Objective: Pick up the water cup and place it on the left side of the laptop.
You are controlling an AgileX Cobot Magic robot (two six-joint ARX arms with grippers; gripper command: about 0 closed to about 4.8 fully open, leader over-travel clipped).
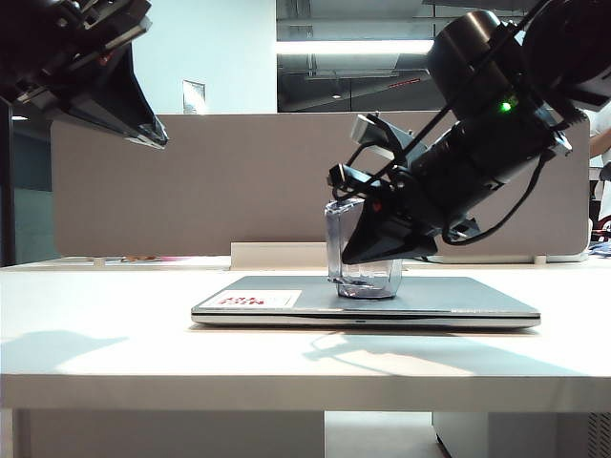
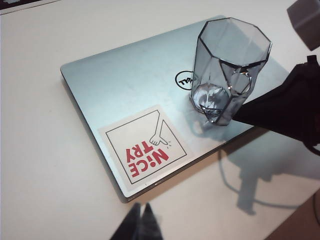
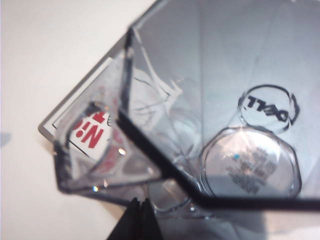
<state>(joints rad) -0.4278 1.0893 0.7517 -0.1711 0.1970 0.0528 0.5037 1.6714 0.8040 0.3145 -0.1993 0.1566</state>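
Note:
The water cup (image 1: 336, 243), clear grey glass with faceted sides, stands on the closed silver laptop (image 1: 458, 296), right of its white sticker (image 1: 246, 300). In the left wrist view the water cup (image 2: 230, 50) rests by the round logo on the laptop lid (image 2: 125, 80). My right gripper (image 1: 347, 258) reaches down from the right, and its black tips meet the cup's handle side low down. In the right wrist view the right gripper (image 3: 140, 204) looks shut, tips against the water cup (image 3: 225, 75), with nothing showing between them. My left gripper (image 1: 145, 134) hangs high at the upper left, shut and empty (image 2: 141, 210).
The laptop lies on a white table (image 1: 95, 334) whose front edge runs across the exterior view. Bare tabletop (image 2: 45, 165) lies beside the laptop's sticker end. A grey partition wall (image 1: 220, 181) stands behind the table.

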